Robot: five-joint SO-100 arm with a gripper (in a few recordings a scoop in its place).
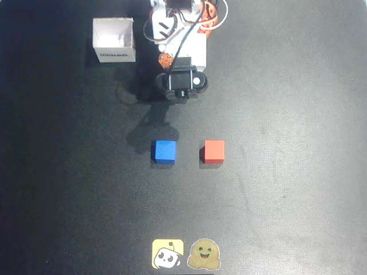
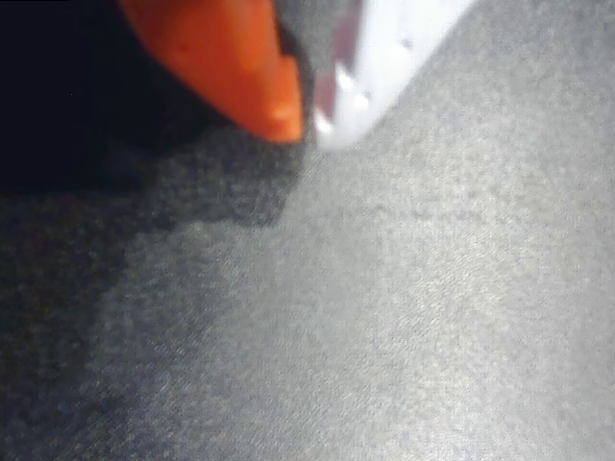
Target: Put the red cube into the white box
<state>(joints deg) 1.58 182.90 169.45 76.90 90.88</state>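
Matte red cube [image 1: 214, 151], thin-walled white box [image 1: 114, 39], gripper [image 2: 306, 120] seemingly closed

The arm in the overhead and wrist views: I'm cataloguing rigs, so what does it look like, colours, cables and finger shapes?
The arm is built of white plastic segments with orange parts, and black and white cables loop around its base. A black block with a round pale spot sits at its wrist. In the wrist view the gripper has two fingers: one orange and tapered to a point, the other white with small round dimples.
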